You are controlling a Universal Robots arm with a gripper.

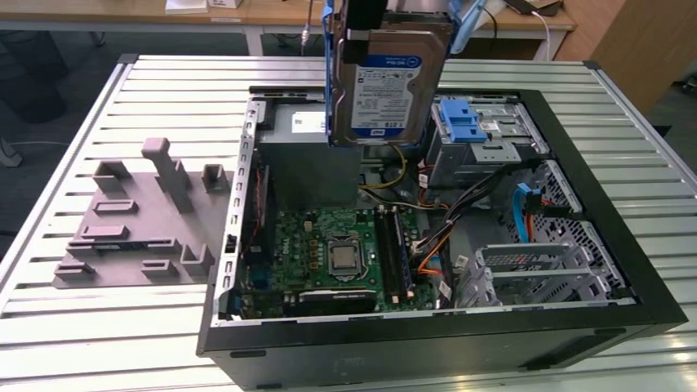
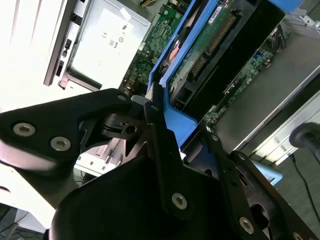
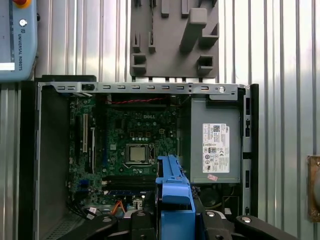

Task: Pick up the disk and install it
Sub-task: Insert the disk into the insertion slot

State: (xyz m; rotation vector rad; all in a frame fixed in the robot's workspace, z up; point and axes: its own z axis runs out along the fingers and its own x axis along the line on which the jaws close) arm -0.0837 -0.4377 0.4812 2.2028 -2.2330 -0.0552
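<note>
The disk (image 1: 387, 82), a silver hard drive with a blue-and-white label and a blue frame, hangs upright above the back of the open computer case (image 1: 610, 245). My gripper (image 1: 390, 18) is shut on its upper end, at the top edge of the exterior view. In the second wrist view the black fingers (image 2: 159, 150) clamp the blue frame, and the disk's green circuit board (image 2: 210, 45) faces the camera. In the first wrist view the disk's blue frame (image 3: 174, 192) stands edge-on between the fingers (image 3: 212, 220), over the case's motherboard side.
Inside the case lie a green motherboard (image 1: 338, 253), a grey power supply box with a white sticker (image 3: 215, 145), a bay with a blue latch (image 1: 463, 122) and a metal drive cage (image 1: 534, 269). A grey fixture plate with blocks (image 1: 142, 220) sits at the exterior view's left.
</note>
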